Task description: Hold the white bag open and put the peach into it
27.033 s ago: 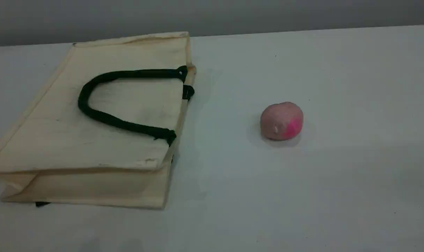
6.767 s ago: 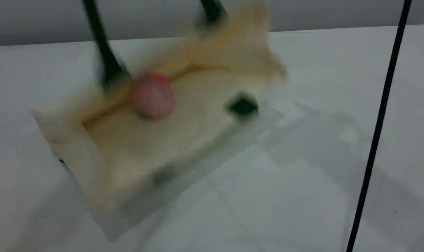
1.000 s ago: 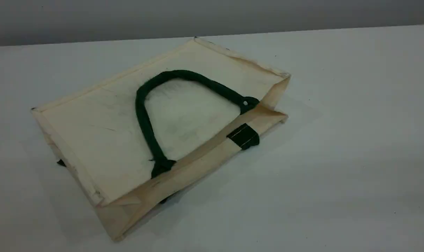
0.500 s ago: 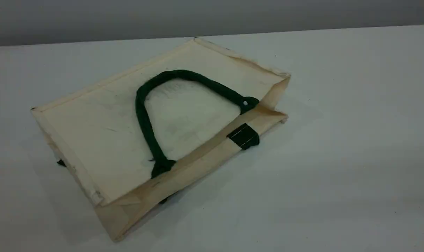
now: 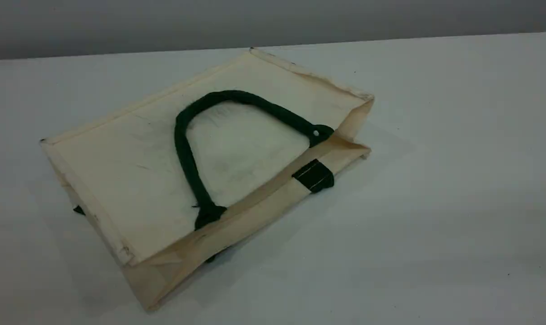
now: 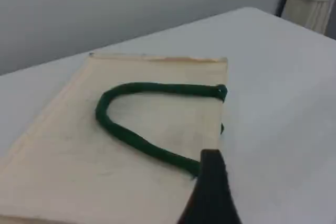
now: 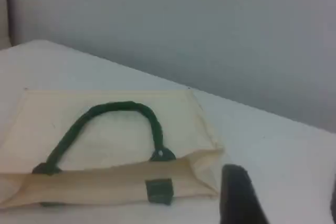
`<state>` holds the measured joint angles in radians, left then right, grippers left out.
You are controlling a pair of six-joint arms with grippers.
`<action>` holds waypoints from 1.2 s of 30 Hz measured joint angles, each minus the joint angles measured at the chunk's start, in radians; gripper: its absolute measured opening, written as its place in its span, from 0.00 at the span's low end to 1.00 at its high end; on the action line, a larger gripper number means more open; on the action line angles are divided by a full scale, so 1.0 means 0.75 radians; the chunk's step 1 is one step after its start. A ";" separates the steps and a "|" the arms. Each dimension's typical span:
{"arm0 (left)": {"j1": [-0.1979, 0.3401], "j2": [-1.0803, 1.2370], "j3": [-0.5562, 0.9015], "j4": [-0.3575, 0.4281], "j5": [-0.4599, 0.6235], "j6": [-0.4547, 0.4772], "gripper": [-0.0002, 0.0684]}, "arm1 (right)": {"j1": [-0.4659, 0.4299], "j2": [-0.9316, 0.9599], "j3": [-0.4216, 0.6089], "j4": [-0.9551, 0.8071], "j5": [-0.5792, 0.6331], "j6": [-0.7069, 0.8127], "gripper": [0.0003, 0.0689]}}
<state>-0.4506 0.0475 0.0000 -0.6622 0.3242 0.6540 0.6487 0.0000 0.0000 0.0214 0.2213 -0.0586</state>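
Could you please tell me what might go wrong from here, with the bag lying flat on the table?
1. The peach shows in no view; if it sits inside the white bag, it might roll out through the slightly gaping mouth on lifting.
2. The rope handle lies flat against the panel, so it may be hard to pick up cleanly.

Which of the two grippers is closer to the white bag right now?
Left, it seems. The left gripper is clear of the white bag. The right gripper sits farther back, off the bag's open end.
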 joint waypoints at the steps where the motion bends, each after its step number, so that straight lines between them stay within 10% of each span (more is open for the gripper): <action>1: 0.000 0.000 0.000 0.000 0.016 0.000 0.76 | 0.000 0.000 0.000 0.000 0.000 0.000 0.48; 17: 0.026 0.000 0.000 -0.011 0.112 0.000 0.76 | -0.004 0.000 0.000 0.001 -0.001 0.001 0.48; 36: 0.691 0.000 0.000 -0.029 0.128 -0.005 0.76 | -0.724 0.000 0.000 0.001 -0.001 0.002 0.48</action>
<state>0.0678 0.0475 0.0000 -0.6841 0.4201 0.6499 0.1056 0.0000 0.0000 0.0223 0.2203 -0.0571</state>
